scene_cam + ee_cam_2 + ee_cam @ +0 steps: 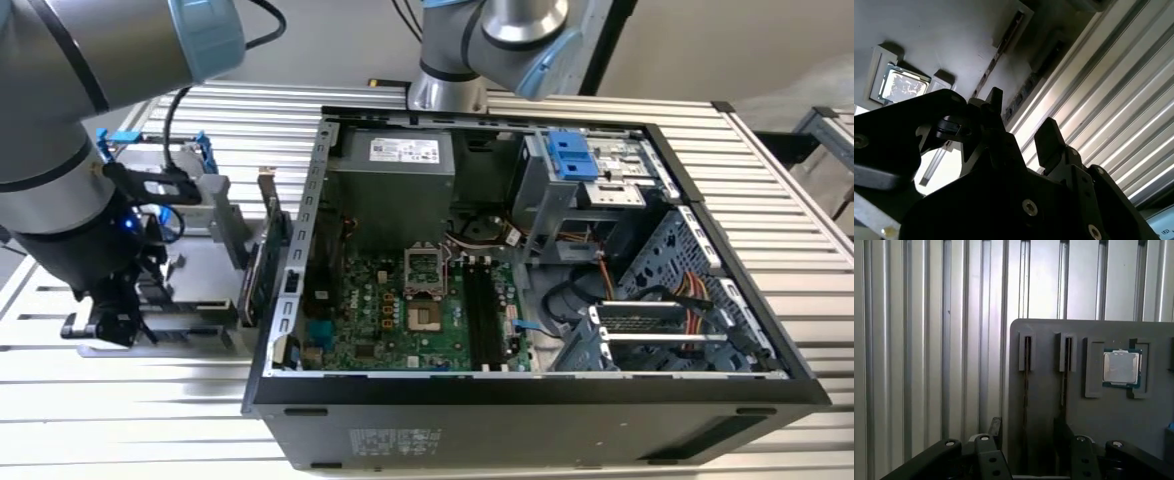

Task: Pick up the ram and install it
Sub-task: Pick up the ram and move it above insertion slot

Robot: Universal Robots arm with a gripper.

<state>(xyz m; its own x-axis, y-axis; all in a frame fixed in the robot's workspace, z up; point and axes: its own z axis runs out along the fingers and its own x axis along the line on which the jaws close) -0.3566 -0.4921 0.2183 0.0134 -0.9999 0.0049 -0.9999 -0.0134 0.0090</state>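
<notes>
The ram point(1026, 385) stands on edge in a narrow slot of the grey parts tray point(1044, 330), so I see just its thin top edge. The second wrist view shows the ram point(1021, 96) as a row of dark chips. My gripper point(1028, 426) hangs just above it, open, with one black finger on each side of the slot and nothing held. The gripper point(1021, 110) stands the same way in the second wrist view. In the exterior view the gripper point(114, 322) is low over the tray point(187, 315), on the exterior view's left of the open computer case point(534, 390).
A second slot point(1067, 357) beside the first holds another thin edge. A processor chip point(1121, 368) lies in a tray pocket. A blue-framed drive point(147, 150) and a green card point(254, 262) stand on the tray. The motherboard's long black memory slots point(487, 312) lie inside the case.
</notes>
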